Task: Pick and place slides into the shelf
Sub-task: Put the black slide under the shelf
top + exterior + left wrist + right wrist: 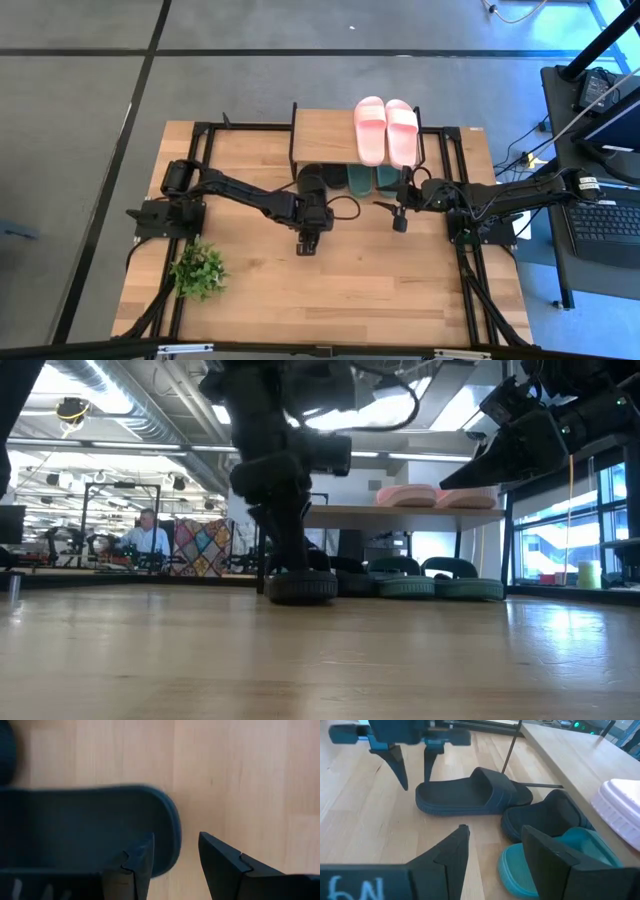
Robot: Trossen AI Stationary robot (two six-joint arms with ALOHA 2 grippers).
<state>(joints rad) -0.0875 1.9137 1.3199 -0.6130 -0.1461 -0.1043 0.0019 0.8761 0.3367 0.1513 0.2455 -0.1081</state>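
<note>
High view
- Shelf (325,135): at the table's far edge, centre; pale pink pair (386,128) lies on its top board.
- Dark green pair (372,180): under the board, toes inward, heels showing at the front.
- Black slides (312,180): at the shelf's front left corner, partly hidden by the left arm.
- Left gripper (307,243): just in front of the black slides, pointing down; the nearer arm to them.
- Right gripper (400,222): in front of the green pair, arm reaching in from the right.

Low view
- Outer black slide (300,587): flat on the tabletop, ahead of the shelf's front; the left arm's column stands directly over it.
- Right gripper, second sighting (490,465): raised, level with the top board.

Left wrist view
- Black slide end (95,827): rounded end lies beneath one finger (137,865); long axis runs crosswise to the finger gap.
- Claw state: fingers apart, holding nothing; the slide's end partly between them.

Right wrist view
- Outer black slide, side-on (470,794): long axis square to the shelf front, toe already turned in.
- Left gripper (412,767): fingers spread, poised over the slide's heel end.
- Right claw (492,850): fingers apart, empty, above the green slide (555,860).
- Judgement: the outer black slide appears to be next, for the left arm.
</note>
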